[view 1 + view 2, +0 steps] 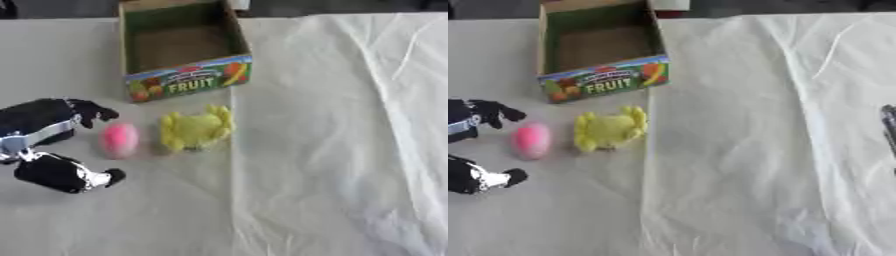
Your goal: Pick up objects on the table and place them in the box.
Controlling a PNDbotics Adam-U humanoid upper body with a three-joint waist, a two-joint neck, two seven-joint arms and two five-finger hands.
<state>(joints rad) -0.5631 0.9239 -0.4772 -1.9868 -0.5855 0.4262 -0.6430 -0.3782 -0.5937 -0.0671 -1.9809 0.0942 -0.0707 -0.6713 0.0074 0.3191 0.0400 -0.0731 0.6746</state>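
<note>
My left hand (52, 145) spread open beside the pink egg (119, 140), not touching, yellow toy (196, 129) near the box (184, 82), my right hand (888, 120) barely visible, fingers unclear.

Both head eyes look steeply down — sharing the box (184, 47) and table (332, 150).

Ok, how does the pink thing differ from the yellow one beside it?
The pink object is a smooth oval; the yellow object is broader, with lobes around its edge. The pink one lies nearer the left hand, the yellow one farther. Both lie on the table, outside the box.
</note>
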